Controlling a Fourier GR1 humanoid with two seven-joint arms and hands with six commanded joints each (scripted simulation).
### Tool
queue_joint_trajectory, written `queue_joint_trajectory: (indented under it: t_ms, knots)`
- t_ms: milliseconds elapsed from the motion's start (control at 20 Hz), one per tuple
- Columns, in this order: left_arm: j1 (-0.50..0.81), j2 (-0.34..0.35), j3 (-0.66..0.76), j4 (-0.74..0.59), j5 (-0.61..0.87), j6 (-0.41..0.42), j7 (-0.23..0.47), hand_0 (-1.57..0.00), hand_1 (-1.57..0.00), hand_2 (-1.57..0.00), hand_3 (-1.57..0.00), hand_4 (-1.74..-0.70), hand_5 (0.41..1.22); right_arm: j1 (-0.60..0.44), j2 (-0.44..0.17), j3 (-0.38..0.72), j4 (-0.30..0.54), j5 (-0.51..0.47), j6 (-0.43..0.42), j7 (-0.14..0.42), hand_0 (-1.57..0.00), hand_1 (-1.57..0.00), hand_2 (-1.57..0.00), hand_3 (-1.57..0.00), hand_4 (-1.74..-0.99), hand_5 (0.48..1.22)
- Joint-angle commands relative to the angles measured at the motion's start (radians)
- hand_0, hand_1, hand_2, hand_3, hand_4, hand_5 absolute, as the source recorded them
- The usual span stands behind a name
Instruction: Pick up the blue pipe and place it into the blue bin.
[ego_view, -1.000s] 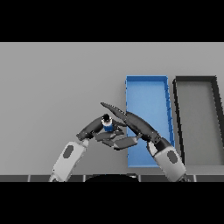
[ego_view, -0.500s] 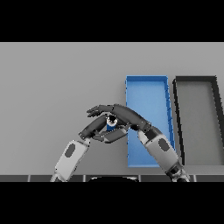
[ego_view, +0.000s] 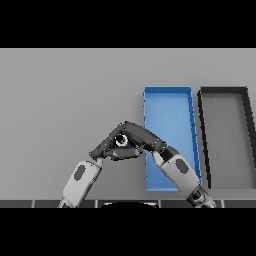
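The blue pipe (ego_view: 122, 142) sits pinched between both hands just left of the blue bin (ego_view: 167, 91), toward the table's (ego_view: 60, 100) near edge. The left hand (ego_view: 102, 148) curls against it from one side, the right hand (ego_view: 142, 136) wraps over it from the other. Carrying it well probably means keeping even pressure while clearing the bin's left wall. The pipe looks short, round and hollow; the bin is a shallow, rigid rectangular tray. A similar black bin (ego_view: 225, 92) stands beside it.
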Motion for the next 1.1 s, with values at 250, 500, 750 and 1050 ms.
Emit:
queue_joint_trajectory:
  t_ms: [250, 500, 750, 1050]
  knots:
    - [-0.003, 0.006, -0.001, -0.018, -0.014, 0.013, -0.013, -1.57, -1.57, -1.57, -1.42, -1.73, 1.221, -0.001, 0.01, 0.035, -0.006, 0.013, -0.058, -0.032, -1.54, -1.54, -1.54, -1.52, -1.725, 1.172]
    - [-0.015, 0.053, 0.005, -0.013, -0.066, -0.005, -0.055, -0.94, -0.86, -0.83, -0.75, -1.37, 1.221, 0.005, 0.002, 0.047, -0.021, 0.053, -0.082, -0.021, -1.56, -1.56, -1.56, -1.55, -1.736, 1.205]
    - [-0.012, 0.046, 0.004, -0.005, -0.131, -0.033, 0.0, -0.31, -0.28, -0.27, -0.24, -1.05, 0.938, 0.013, 0.025, 0.042, -0.027, 0.084, -0.082, 0.025, -1.57, -1.57, -1.57, -1.56, -1.739, 1.216]
    - [-0.008, 0.032, 0.019, -0.009, -0.102, -0.022, 0.079, -0.08, -0.07, -0.07, -0.06, -0.97, 0.567, 0.02, 0.055, 0.03, -0.02, 0.096, -0.066, 0.01, -1.57, -1.57, -1.57, -1.57, -1.741, 1.22]
